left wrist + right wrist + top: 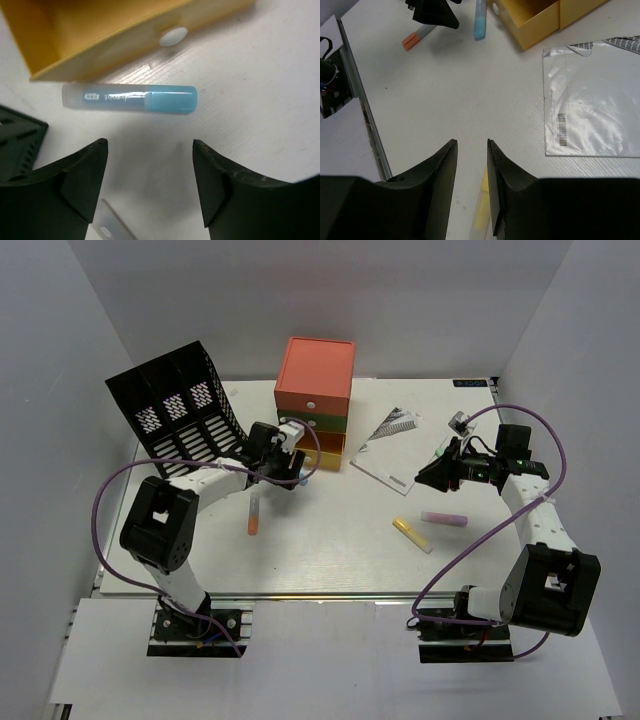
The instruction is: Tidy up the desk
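Lying on the desk (pixel 260 85), left of its centre: blue highlighter (pixel 130 98), just before the open yellow drawer (pixel 100 30). Left gripper (pixel 150 150) (the nearer arm) hangs above, spread and empty. The highlighter's long axis parallels the jaw line, just beyond the fingertips.

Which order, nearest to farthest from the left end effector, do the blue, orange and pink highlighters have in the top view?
1. Blue highlighter, by the open yellow drawer.
2. Orange highlighter, left-centre of the desk.
3. Pink highlighter, on the right side.
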Available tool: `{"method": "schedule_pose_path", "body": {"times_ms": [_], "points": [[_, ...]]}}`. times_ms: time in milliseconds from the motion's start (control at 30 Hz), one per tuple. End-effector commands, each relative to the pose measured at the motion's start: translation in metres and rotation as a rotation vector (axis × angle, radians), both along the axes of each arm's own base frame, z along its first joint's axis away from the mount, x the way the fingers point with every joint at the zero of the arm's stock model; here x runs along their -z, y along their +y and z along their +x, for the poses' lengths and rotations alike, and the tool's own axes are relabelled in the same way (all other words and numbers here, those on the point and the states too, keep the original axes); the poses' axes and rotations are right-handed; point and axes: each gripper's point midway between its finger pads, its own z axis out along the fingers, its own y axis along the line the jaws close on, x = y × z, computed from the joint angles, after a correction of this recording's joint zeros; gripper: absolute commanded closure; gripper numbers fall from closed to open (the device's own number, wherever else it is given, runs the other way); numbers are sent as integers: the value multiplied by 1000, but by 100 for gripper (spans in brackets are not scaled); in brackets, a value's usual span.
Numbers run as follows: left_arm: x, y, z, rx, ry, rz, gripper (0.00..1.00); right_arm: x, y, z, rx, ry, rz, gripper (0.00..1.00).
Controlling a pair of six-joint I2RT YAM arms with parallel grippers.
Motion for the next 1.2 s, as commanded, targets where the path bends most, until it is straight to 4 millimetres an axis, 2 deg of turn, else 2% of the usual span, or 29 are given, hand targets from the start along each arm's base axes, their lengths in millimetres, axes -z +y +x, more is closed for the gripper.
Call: {"method": "schedule_pose_path", "body": {"times_ms": [0,100,133,300,400,567,667,800,933,1033,1167], "points": [[-37,-3,-2,-291,57,-194,20,-3,-1,2,-2,-16,-4,64],[-42,-1,-9,-480,139,-289,15,-3,-1,2,-5,-13,-2,64],[-42,2,-8,-592,162,-333,13,-3,-1,2,-4,-13,-3,64],[-32,7,-11,-924,291,-448,13,-5,-2,2,-3,-22,-3,64],[-31,13,-3,-1048,276,-490,15,-5,-2,2,1,-21,-2,64],[-40,10,12,-1132,227,-539,19,-5,-2,2,0,-22,-3,64],[-35,2,20,-1152,240,-537,22,-6,-2,2,0,-28,-4,64],[-19,-6,21,-1193,287,-519,30,-6,-3,2,2,-28,-6,64],[-9,-11,17,-1213,322,-513,47,-8,-4,2,4,-36,-8,64],[-8,-15,16,-1208,321,-514,52,-8,-4,2,2,-35,-6,64],[-4,-14,17,-1215,320,-503,53,-7,-4,2,3,-34,-5,64]]}}
